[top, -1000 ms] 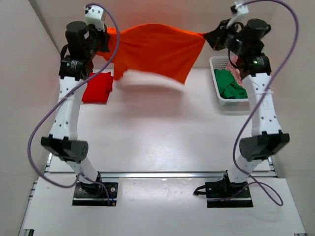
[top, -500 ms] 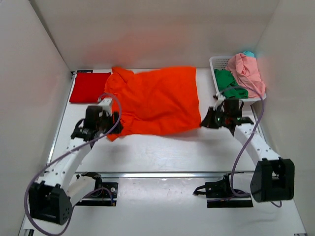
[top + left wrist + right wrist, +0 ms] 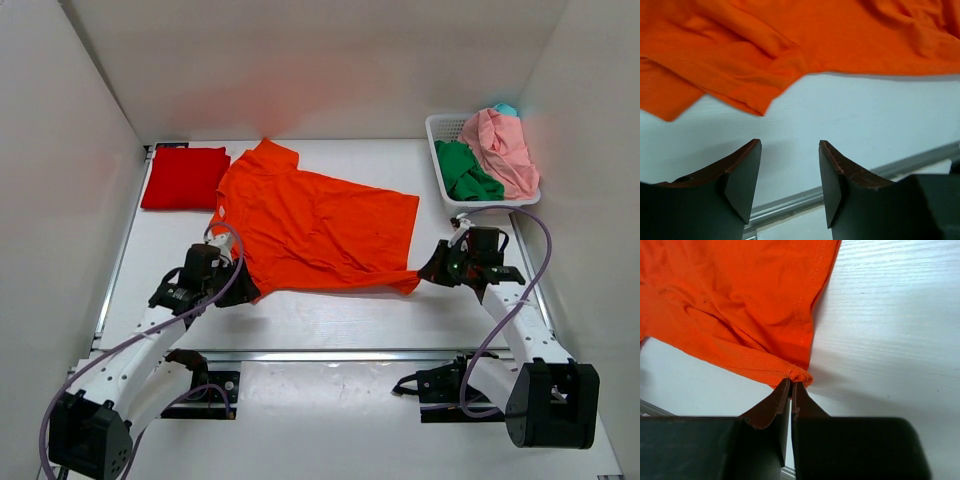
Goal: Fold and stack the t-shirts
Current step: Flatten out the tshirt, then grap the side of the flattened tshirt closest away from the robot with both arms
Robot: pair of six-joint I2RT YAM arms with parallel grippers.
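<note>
Since half a second ago, orange shirt (image 3: 315, 230) has slid nearer and turned: flat on surface (image 3: 330, 310), collar left, hem right, long axis roughly left to right. Wrist views alone show left tool (image 3: 790, 150) gaping, clear of the sleeve, and right tool (image 3: 791, 390) pinching the hem corner. Basket (image 3: 436, 125), far right: green shirt (image 3: 465, 172), pink shirt (image 3: 500, 150), teal shirt (image 3: 507, 109).

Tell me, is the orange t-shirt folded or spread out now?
Spread out, not folded. The orange t-shirt lies open on the table, collar showing, only wrinkled. The right gripper pinches its near corner.
</note>
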